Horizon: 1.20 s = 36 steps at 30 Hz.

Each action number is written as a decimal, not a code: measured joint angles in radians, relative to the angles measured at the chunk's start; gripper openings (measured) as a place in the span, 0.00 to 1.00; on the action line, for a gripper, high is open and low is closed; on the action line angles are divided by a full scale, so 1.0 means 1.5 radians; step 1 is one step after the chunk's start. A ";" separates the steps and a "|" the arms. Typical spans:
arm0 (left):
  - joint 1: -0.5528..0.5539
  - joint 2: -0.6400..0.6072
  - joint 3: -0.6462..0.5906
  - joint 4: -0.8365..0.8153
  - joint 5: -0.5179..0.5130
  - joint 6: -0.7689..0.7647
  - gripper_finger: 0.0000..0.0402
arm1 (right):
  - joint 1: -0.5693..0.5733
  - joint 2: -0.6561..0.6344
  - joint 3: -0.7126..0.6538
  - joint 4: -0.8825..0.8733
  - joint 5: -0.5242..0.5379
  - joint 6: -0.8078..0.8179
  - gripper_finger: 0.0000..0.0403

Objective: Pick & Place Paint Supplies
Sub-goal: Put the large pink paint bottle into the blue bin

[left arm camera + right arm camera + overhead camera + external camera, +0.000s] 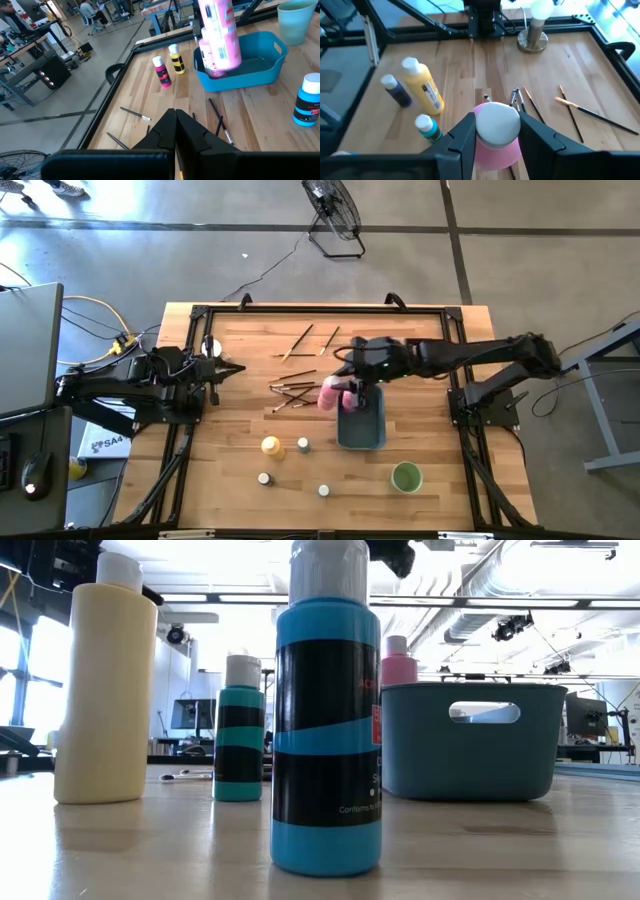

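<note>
High view: right pincer (pixel 349 392) at frame centre, pinching the pink bottle (pixel 328 394) at the left rim of the tray (pixel 362 438). Left pincer (pixel 235 368) parked centre-left, pressed together. Brushes (pixel 292 388) scattered left of the pink bottle; yellow bottle (pixel 270 446) and small jars lower centre; cup (pixel 406 477) lower right.

Low view: pink bottle (pixel 399 660) shows behind the tray's (pixel 470 750) left wall. Whether it is over the rim cannot be told.

Left wrist view: pink bottle (pixel 219 37) hangs upright, upper centre, base at the tray's (pixel 260 70) near rim.

Right wrist view: fingers (pixel 462 137) clamp the pink bottle (pixel 496 131) below its white cap, lower centre.

Risk: a release here could land the base on the rim, tipping the bottle onto the counter (pixel 440 450) and brushes. A grip so near the cap may let the bottle swing or slip.
</note>
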 joint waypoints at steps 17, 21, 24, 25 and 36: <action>0.000 0.000 0.000 0.000 0.000 0.000 0.00 | 0.089 -0.101 0.001 -0.108 0.001 0.041 0.29; 0.000 0.000 0.000 0.000 0.000 0.000 0.00 | 0.108 -0.101 0.001 -0.148 0.025 0.070 0.28; 0.000 0.000 0.000 0.000 0.000 0.000 0.00 | 0.121 -0.101 0.001 -0.175 0.064 0.093 0.28; 0.000 0.000 0.000 0.000 0.000 0.000 0.00 | 0.125 -0.101 0.001 -0.183 0.078 0.104 0.28; 0.000 0.000 0.000 0.000 0.000 0.000 0.00 | 0.153 -0.102 -0.083 -0.176 0.123 0.193 0.28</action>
